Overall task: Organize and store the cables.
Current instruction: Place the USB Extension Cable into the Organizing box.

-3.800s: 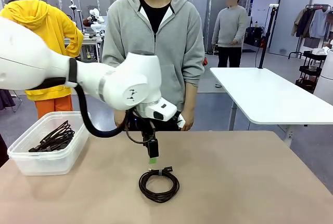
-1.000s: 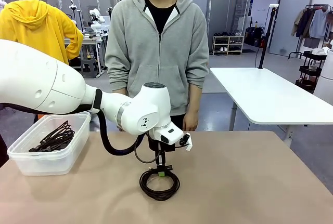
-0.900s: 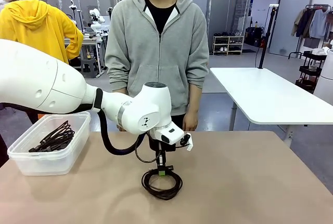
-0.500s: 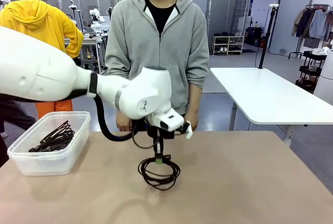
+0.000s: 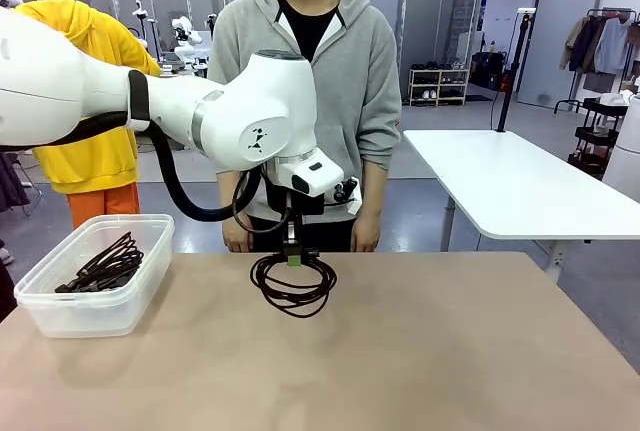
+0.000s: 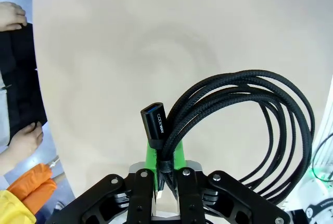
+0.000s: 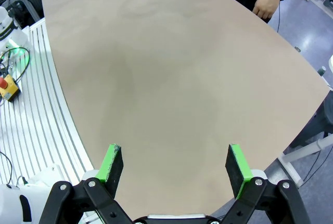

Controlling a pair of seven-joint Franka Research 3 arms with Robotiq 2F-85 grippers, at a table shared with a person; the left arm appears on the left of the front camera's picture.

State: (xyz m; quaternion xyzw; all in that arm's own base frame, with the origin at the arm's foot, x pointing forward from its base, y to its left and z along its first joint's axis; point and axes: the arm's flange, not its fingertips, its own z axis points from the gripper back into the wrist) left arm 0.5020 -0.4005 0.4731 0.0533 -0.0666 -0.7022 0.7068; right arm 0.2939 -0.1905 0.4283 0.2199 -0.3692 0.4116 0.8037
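A coiled black cable [image 5: 292, 287] hangs in the air above the middle of the tan table, lifted off its surface. My left gripper [image 5: 293, 254] is shut on the top of the coil. In the left wrist view the green pads [image 6: 178, 154] pinch the cable [image 6: 244, 115] right beside its black plug end [image 6: 154, 123], and the loops hang off to the right. More coiled cables [image 5: 100, 265] lie in the clear plastic bin [image 5: 90, 313] at the table's left. My right gripper [image 7: 175, 168] stands open over bare tabletop with nothing between its fingers.
A person in a grey hoodie [image 5: 305, 81] stands at the far edge, hands [image 5: 364, 235] low by the table. The person's hands [image 6: 21, 135] also appear at the left of the left wrist view. A white table [image 5: 510, 186] stands behind on the right.
My left gripper closed on the coil where it lay on the table, then lifted it up and slightly left. The right gripper has not moved.
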